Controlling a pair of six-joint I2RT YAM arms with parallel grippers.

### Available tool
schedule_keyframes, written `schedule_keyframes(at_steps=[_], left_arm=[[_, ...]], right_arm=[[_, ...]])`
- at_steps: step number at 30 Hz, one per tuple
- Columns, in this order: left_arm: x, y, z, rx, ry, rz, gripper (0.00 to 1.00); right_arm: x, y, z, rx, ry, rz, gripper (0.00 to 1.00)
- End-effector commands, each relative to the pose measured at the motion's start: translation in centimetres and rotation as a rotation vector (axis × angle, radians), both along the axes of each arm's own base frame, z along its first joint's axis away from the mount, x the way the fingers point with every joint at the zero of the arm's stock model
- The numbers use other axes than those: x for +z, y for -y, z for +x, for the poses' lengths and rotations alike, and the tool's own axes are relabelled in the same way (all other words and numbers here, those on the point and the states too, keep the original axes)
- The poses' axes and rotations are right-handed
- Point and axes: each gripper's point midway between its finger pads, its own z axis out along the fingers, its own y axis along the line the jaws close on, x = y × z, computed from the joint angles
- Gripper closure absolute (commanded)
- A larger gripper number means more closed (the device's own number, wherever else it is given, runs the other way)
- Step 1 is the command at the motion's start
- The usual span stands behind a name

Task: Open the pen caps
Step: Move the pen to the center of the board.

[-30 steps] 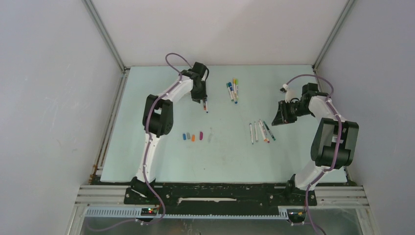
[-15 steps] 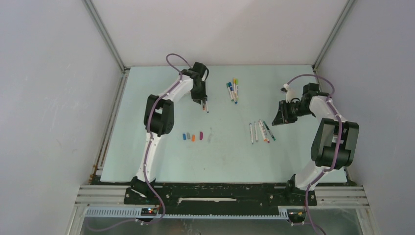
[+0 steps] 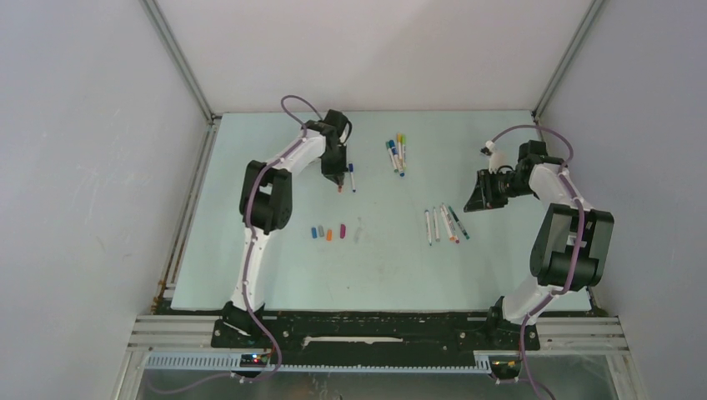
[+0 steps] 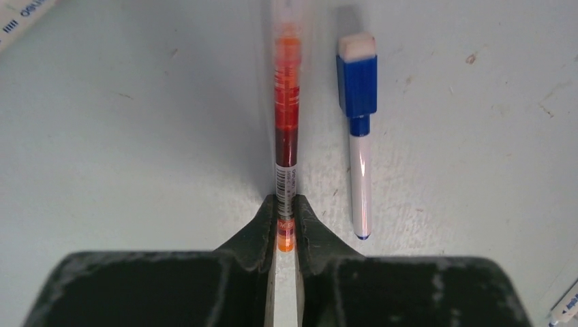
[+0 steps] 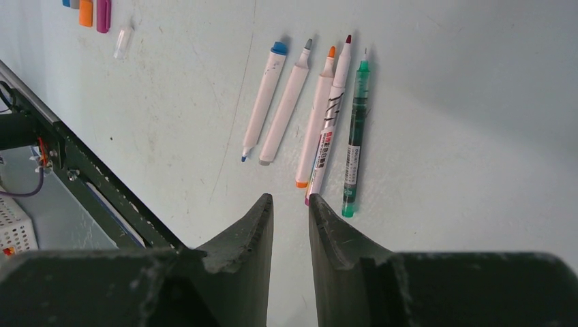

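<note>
Top view, left arm: I reach over the far left part of the pale green table (image 3: 250, 275); my left gripper (image 3: 338, 185) points down at a slim red-orange pen (image 3: 339, 187), with a white pen with a blue cap (image 3: 350, 177) just beside it.
Top view, right arm: my right gripper (image 3: 472, 202) hangs near the right edge, beside a row of five uncapped pens (image 3: 444, 223).
Top view, caps: four loose small plastic caps in blue, grey, orange and purple (image 3: 328, 232) lie in a row mid-table, a clear one near them; a cluster of capped pens (image 3: 397, 154) lies farther back.
Left wrist view: my fingers (image 4: 253, 235) are clamped on the end of the red-orange pen, which runs straight away from me; its far end is blurred. The blue-capped pen lies parallel on its right, apart from it.
Right wrist view: my jaws stand slightly apart, holding nothing, above the table just short of the five pens.
</note>
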Motion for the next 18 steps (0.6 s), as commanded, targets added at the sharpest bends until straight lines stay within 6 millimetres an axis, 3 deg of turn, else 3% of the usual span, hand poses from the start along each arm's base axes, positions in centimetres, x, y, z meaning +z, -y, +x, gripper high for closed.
schedule_keyframes(at_steps=[1,7,12,18], left_arm=[[-0.5,-1.8,-3.1,-0.042,-0.073,0.042,0.89],[-0.4,-3.5,-7.4,-0.03,-0.077,0.047,0.89],[-2.0,-4.7,-10.9,-0.012,-0.097,0.051,0.87],[-2.5,-4.9,-10.7,-0.007,-0.097,0.063,0.78]], right_arm=[[2.4,0.1,0.9,0.012,0.089,0.005,0.72],[2.6,0.3,0.9,0.007,0.094,0.009,0.72],[2.5,0.3,0.9,0.008,0.089,0.013,0.72],[2.5,0.2,0.9,0.009,0.089,0.015,0.72]])
